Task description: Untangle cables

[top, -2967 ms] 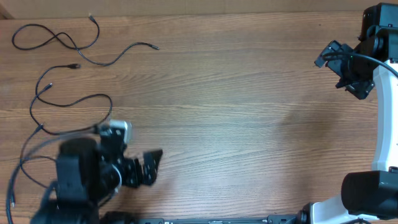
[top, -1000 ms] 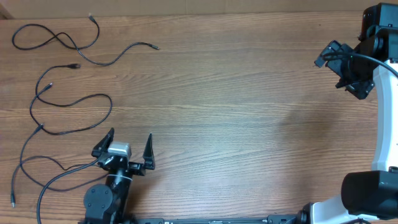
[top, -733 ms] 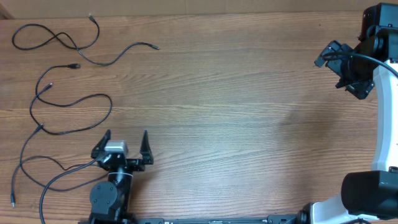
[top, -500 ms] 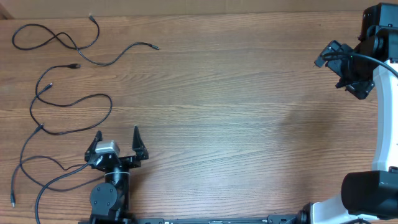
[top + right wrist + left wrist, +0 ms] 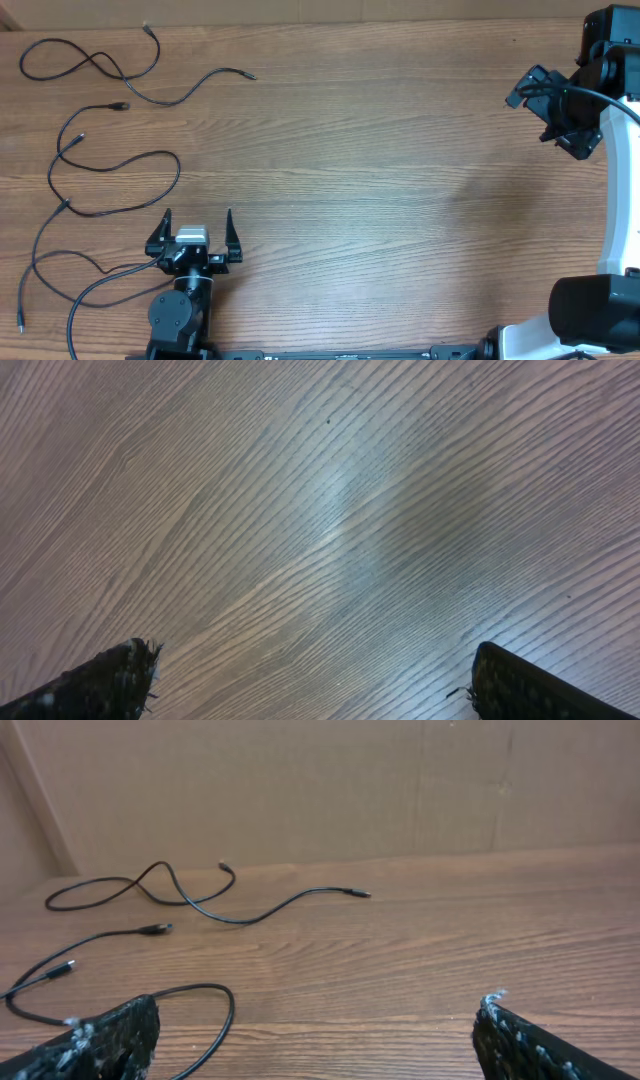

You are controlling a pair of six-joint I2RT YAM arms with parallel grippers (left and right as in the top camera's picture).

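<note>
We count the sorting as nearly done, judging from how the cables (image 5: pixel 178 172) lie: thin black cords spread along the left edge of the frame, on the bench (image 5: pixel 380 180). One cord (image 5: pixel 100 65) in the upper left crosses itself in a loose figure of eight, with one end trailing right to a small plug. Below it, wavy strands run down the left side and seem to cross near the left edge, though we cannot tell whether they are truly caught there.

The left pincer (image 5: pixel 197 215) sits low in the left part of the frame, just right of those strands. Its fingers are spread wide and hold nothing. The right pincer (image 5: pixel 310 660) is far off in the upper right, also wide and empty, over bare wood.

Next, we judge the left pincer must reach to that crossing, close on a single strand and draw it clear of its neighbour.
</note>
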